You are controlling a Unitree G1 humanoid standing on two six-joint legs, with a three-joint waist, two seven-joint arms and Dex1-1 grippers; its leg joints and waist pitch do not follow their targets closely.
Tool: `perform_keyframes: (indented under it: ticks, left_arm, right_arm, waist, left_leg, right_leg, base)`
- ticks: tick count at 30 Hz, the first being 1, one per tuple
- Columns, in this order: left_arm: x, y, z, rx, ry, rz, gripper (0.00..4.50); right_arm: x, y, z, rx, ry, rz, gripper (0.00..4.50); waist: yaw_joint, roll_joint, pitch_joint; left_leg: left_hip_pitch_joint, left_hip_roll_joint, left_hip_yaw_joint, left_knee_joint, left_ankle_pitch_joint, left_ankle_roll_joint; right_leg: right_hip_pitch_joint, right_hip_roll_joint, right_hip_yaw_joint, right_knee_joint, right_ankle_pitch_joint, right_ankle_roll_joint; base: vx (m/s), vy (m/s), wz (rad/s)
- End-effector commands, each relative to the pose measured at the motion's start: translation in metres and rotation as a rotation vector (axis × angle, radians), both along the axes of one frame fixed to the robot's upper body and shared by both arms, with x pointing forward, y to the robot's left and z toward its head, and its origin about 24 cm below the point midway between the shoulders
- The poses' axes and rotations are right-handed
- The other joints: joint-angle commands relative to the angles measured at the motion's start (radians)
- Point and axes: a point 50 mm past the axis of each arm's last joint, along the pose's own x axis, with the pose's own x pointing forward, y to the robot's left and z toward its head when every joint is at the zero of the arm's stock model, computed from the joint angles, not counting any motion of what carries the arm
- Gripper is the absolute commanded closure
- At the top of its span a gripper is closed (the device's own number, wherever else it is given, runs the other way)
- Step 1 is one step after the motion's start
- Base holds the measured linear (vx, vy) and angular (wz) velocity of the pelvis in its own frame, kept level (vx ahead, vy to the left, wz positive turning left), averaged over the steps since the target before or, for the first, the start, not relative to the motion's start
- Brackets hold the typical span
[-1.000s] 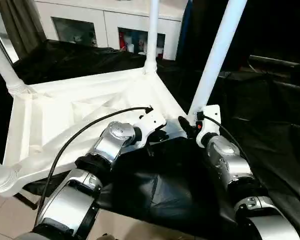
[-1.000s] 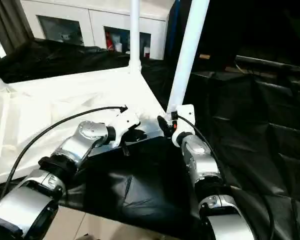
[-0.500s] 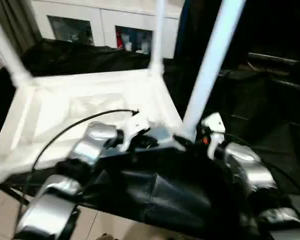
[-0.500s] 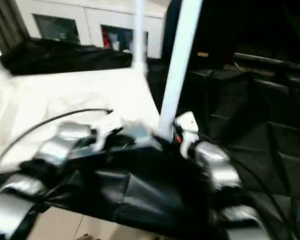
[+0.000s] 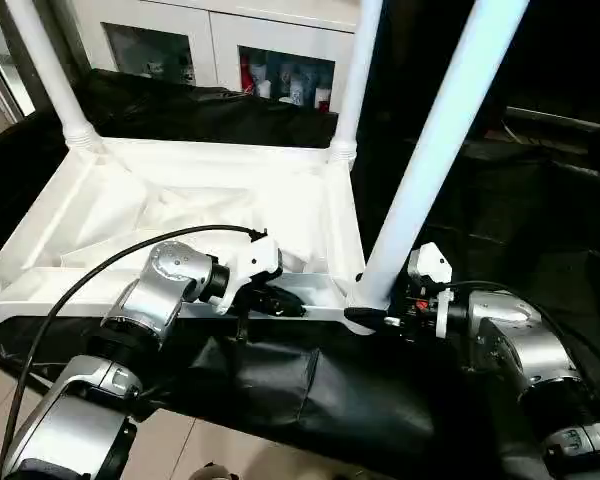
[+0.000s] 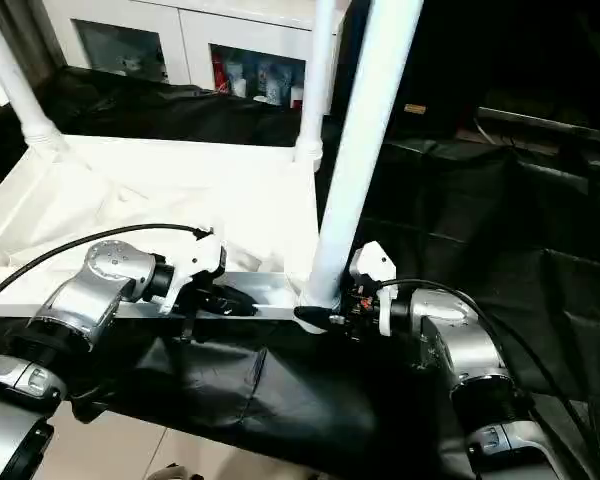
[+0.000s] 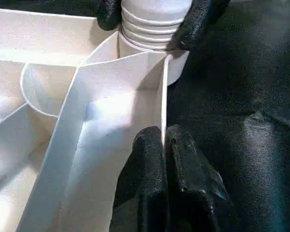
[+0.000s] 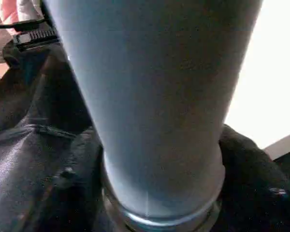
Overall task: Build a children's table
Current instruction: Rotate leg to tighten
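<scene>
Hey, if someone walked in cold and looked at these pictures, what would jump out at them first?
Probably the white table top lying upside down on black cloth, with legs standing up from its corners. The nearest leg rises steeply right in front of the robot, and the right gripper reaches around its base. The left gripper pinches the top's near edge beside it.

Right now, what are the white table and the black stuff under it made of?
The table top and its legs look like smooth molded white plastic: thin ribs, ringed sockets, slight sheen. The black sheet looks like thin plastic film or coated fabric, since it wrinkles and glints; I can't tell which.
</scene>
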Motion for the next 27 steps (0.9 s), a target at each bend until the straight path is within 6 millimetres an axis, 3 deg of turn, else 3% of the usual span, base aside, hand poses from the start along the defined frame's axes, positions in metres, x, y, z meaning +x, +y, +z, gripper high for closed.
perform_keyframes:
  ticks: [1, 7, 11, 14, 16, 18, 20, 21, 22, 25, 27]
  left_arm:
    - [-0.003, -0.003, 0.000, -0.026, 0.017, -0.025, 4.50]
    - [-0.004, -0.006, -0.003, -0.023, 0.006, -0.012, 4.50]
    - [0.006, -0.011, -0.007, 0.010, -0.063, 0.105, 4.50]
    - [0.020, -0.028, -0.011, 0.020, -0.134, 0.270, 4.50]
    - [0.024, -0.044, -0.012, 0.002, -0.147, 0.326, 4.50]
    - [0.025, -0.055, -0.012, -0.012, -0.143, 0.345, 4.50]
    - [0.025, -0.071, -0.012, -0.028, -0.139, 0.367, 4.50]
    - [0.024, -0.075, -0.013, -0.029, -0.139, 0.366, 4.50]
    - [0.024, -0.080, -0.013, -0.031, -0.138, 0.365, 4.50]
    - [0.020, -0.095, -0.013, -0.043, -0.133, 0.325, 4.50]
    - [0.020, -0.095, -0.012, -0.042, -0.132, 0.314, 4.50]
  right_arm:
    - [-0.001, 0.002, 0.003, 0.006, -0.001, 0.015, 1.64]
    - [-0.006, 0.006, -0.002, 0.027, 0.022, 0.011, 1.78]
    - [-0.003, 0.006, -0.015, -0.027, 0.039, -0.122, 1.78]
    - [0.010, 0.007, -0.034, -0.105, 0.056, -0.436, 1.78]
    - [0.020, 0.007, -0.041, -0.105, 0.094, -0.670, 1.78]
    - [0.025, 0.011, -0.043, -0.079, 0.128, -0.766, 1.78]
    - [0.031, 0.020, -0.041, -0.047, 0.145, -0.835, 1.78]
    - [0.032, 0.024, -0.040, -0.044, 0.140, -0.836, 1.78]
    - [0.033, 0.028, -0.039, -0.041, 0.135, -0.838, 1.78]
    - [0.035, 0.048, -0.031, -0.079, 0.031, -0.716, 1.78]
    - [0.034, 0.050, -0.030, -0.076, 0.016, -0.691, 1.08]
  waist:
    - [0.002, -0.006, -0.056]
    - [0.002, -0.008, -0.057]
    - [-0.003, -0.007, -0.054]
    - [-0.009, -0.005, -0.046]
    - [-0.017, -0.006, -0.049]
    - [-0.021, -0.008, -0.050]
    - [-0.026, -0.005, -0.048]
    - [-0.023, -0.007, -0.051]
    - [-0.024, -0.003, -0.051]
    - [-0.024, -0.007, -0.052]
    - [-0.023, -0.007, -0.054]
  left_leg:
    - [0.002, 0.031, -0.008, -0.064, -0.113, 0.076]
    - [0.002, 0.030, -0.007, -0.062, -0.108, 0.078]
    - [0.005, 0.027, -0.010, -0.065, -0.133, 0.059]
    - [0.012, 0.025, -0.013, -0.071, -0.195, 0.024]
    - [0.017, 0.025, -0.017, -0.073, -0.219, -0.012]
    - [0.014, 0.024, -0.018, -0.075, -0.212, -0.013]
    - [0.014, 0.023, -0.015, -0.073, -0.228, 0.000]
    - [0.014, 0.022, -0.015, -0.071, -0.221, 0.008]
    - [0.013, 0.023, -0.014, -0.071, -0.216, 0.012]
    - [0.004, 0.021, -0.014, -0.071, -0.188, 0.029]
    - [0.003, 0.021, -0.015, -0.069, -0.180, 0.035]
  right_leg:
    - [0.054, -0.074, 0.041, -0.060, -0.093, -0.244]
    - [0.054, -0.074, 0.041, -0.058, -0.078, -0.248]
    - [0.051, -0.076, 0.042, -0.067, -0.128, -0.235]
    - [0.043, -0.076, 0.041, -0.085, -0.277, -0.198]
    - [0.039, -0.080, 0.044, -0.091, -0.371, -0.166]
    - [0.042, -0.077, 0.043, -0.090, -0.351, -0.162]
    - [0.036, -0.076, 0.044, -0.095, -0.342, -0.165]
    - [0.041, -0.077, 0.044, -0.094, -0.326, -0.165]
    - [0.039, -0.077, 0.046, -0.092, -0.308, -0.169]
    - [0.047, -0.075, 0.043, -0.088, -0.260, -0.172]
    - [0.047, -0.076, 0.043, -0.086, -0.254, -0.172]
  base:
    - [0.000, 0.000, 0.00]
    - [0.000, 0.000, 0.00]
    - [0.000, 0.000, 0.00]
    - [0.000, 0.000, 0.00]
    - [0.000, 0.000, 0.00]
    - [0.000, 0.000, 0.00]
    - [0.000, 0.000, 0.00]
    - [0.000, 0.000, 0.00]
    - [0.000, 0.000, 0.00]
    - [0.000, 0.000, 0.00]
    - [0.000, 0.000, 0.00]
